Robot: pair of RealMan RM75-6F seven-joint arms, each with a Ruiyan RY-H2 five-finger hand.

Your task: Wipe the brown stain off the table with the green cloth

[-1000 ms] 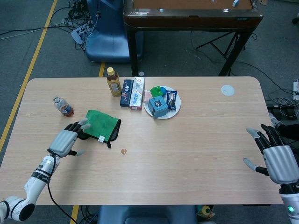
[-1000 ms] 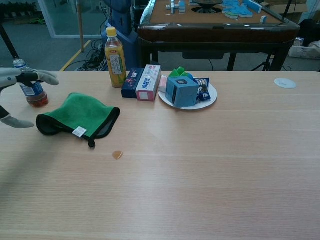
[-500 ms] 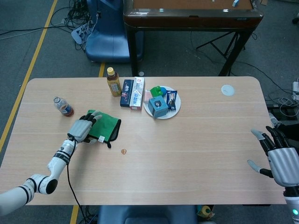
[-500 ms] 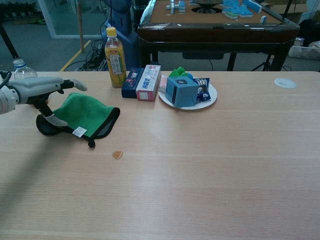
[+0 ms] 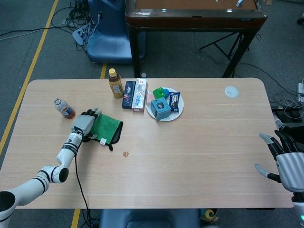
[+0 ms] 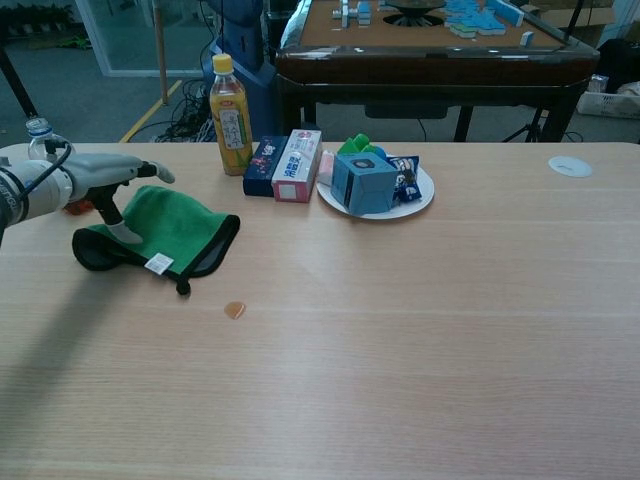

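The green cloth [image 5: 105, 127] with a black trim lies flat at the table's left side, also seen in the chest view [image 6: 170, 228]. My left hand [image 5: 84, 124] hovers over its left edge with the fingers stretched out; in the chest view the left hand [image 6: 100, 175] has its thumb pointing down onto the cloth. It grips nothing. The small brown stain [image 5: 126, 154] sits on bare wood right of and nearer than the cloth, also visible from the chest [image 6: 235, 310]. My right hand [image 5: 288, 161] hangs open at the table's near right corner, far from both.
A small water bottle [image 5: 63, 109] stands just left of my left hand. Behind the cloth are a yellow drink bottle [image 6: 228, 115], two boxes [image 6: 288, 153] and a white plate [image 6: 422, 202] of snacks. A white disc [image 5: 231, 91] lies at the far right.
My left hand has travelled away from me and rightward onto the cloth's left edge. The right hand has barely moved. Cloth and stain have not moved.
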